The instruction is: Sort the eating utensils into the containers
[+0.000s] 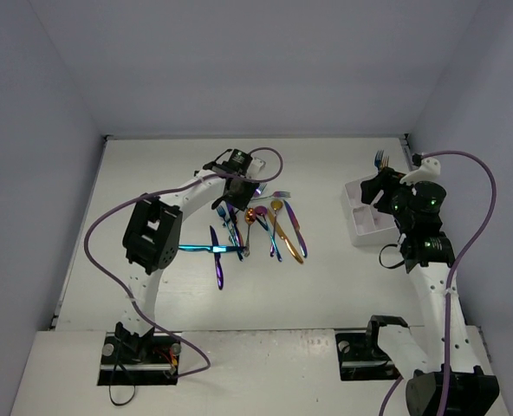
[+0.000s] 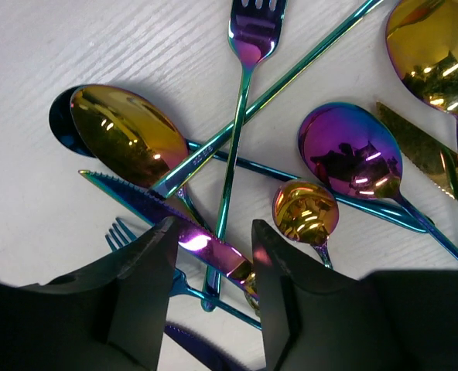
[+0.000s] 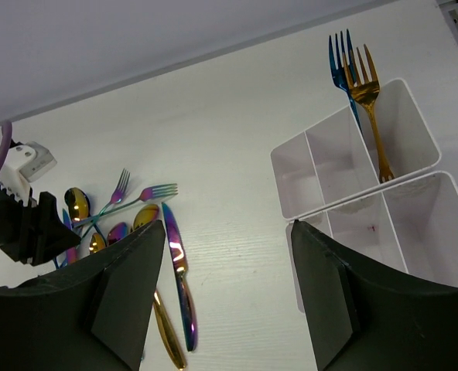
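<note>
The eating utensils (image 1: 261,230) lie in a loose heap mid-table. My left gripper (image 1: 237,192) is down over the heap's far end. In the left wrist view its fingers (image 2: 144,286) stand a little apart on either side of a rainbow knife (image 2: 206,247) that crosses the gap of the left gripper (image 2: 213,255). Close by lie a gold spoon (image 2: 124,135), a purple spoon (image 2: 351,154) and a fork (image 2: 252,31). My right gripper (image 3: 225,255) hangs open and empty beside the white containers (image 3: 345,162), which hold a blue fork (image 3: 339,54) and a gold fork (image 3: 364,81).
A purple knife (image 1: 216,269) and a teal utensil (image 1: 209,249) lie crossed at the near left of the heap. The white caddy (image 1: 365,227) sits at the right, near the side wall. Grey walls close the table on three sides.
</note>
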